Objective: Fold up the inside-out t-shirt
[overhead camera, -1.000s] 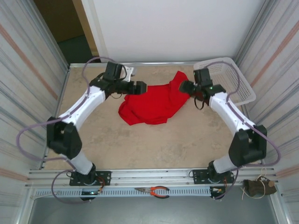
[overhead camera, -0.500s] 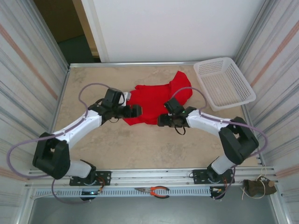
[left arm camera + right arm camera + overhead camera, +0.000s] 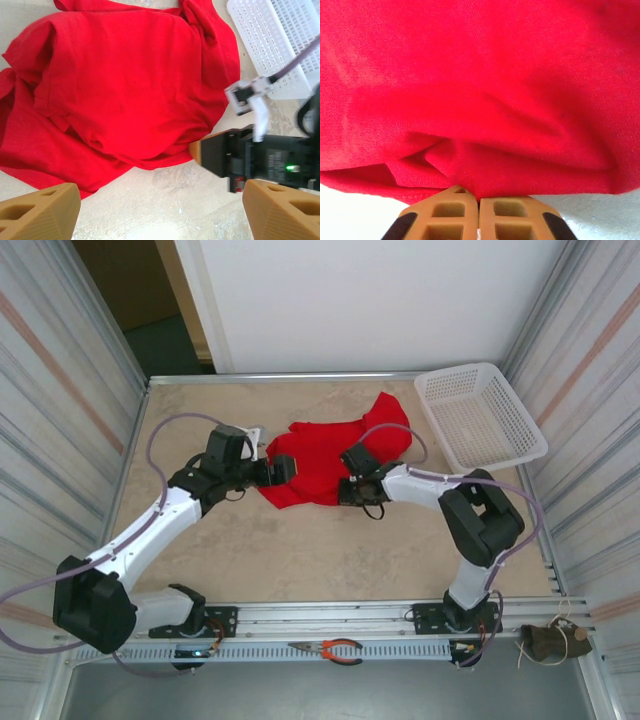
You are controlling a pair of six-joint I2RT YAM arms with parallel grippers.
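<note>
Loosely bunched, the inside-out t-shirt (image 3: 320,465) lies in plain red folds.

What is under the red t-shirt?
The crumpled bright red cloth t-shirt lies on the beige speckled tabletop, which shows all around it. Anything beneath the cloth itself is covered, so I cannot tell.

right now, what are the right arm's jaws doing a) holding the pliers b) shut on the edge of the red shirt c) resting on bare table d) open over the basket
b, in the right wrist view the jaws are pressed together with the shirt hem puckered at their tips
</note>
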